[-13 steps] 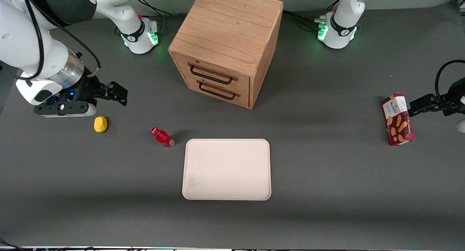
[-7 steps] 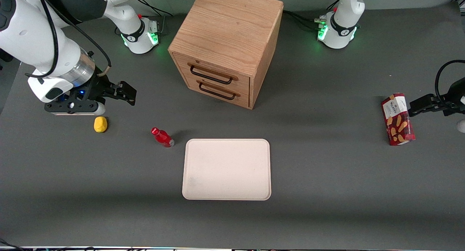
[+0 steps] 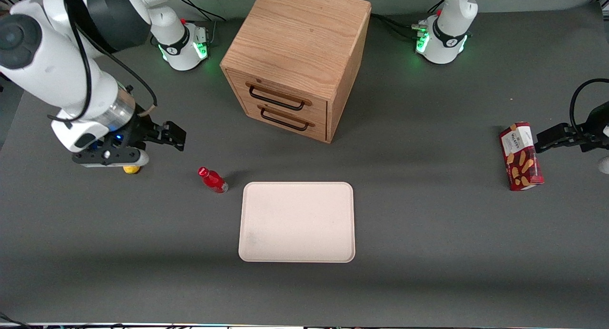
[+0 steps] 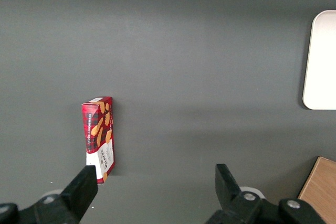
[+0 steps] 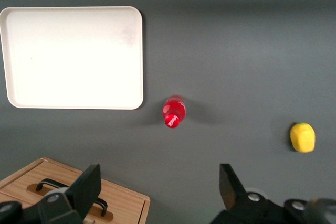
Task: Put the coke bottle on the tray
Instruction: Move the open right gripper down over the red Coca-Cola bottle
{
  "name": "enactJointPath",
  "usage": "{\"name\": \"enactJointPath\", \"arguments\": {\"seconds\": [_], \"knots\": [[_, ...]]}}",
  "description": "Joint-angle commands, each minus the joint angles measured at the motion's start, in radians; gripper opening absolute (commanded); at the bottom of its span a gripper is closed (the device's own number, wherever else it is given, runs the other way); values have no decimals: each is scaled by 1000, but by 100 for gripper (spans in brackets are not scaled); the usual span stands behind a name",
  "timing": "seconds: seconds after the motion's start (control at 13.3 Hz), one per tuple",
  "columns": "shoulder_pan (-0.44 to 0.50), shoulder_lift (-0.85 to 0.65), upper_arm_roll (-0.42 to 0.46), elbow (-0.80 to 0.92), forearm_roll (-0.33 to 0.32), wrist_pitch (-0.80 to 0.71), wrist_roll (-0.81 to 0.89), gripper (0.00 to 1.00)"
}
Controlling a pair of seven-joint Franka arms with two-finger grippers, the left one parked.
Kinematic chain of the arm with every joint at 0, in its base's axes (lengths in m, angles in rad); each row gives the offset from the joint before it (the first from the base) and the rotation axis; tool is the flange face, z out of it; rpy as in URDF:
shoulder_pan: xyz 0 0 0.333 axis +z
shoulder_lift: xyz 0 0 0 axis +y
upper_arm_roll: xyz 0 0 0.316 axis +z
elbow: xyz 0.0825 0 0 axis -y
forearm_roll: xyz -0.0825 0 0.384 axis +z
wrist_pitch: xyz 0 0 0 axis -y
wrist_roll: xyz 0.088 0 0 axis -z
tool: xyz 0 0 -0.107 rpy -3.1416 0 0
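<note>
While gripper [image 3: 173, 134] hangs spread, coke bottle [image 3: 212, 180] upright just beside tray [image 3: 297, 222] edge

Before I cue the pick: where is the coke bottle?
The coke bottle stands on the table beside the tray, off its rim, toward the working arm's end; the open gripper hangs above the table nearby.

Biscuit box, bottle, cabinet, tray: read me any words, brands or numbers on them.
"WALKERS": my best reading of the white label on the biscuit box; the smaller print is too blurred.
Coke bottle: no readable label.
Cabinet and tray: no text.
The gripper, open above the table near the bottle, shows no markings.
</note>
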Motion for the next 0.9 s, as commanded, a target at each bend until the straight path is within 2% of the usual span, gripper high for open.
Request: {"name": "enactJointPath", "arguments": {"seconds": [0.0,0.83], "knots": [[9,47,-13,12,44,25,-35,100],[38,-12,-13,-521,36,602,-43,100]]}}
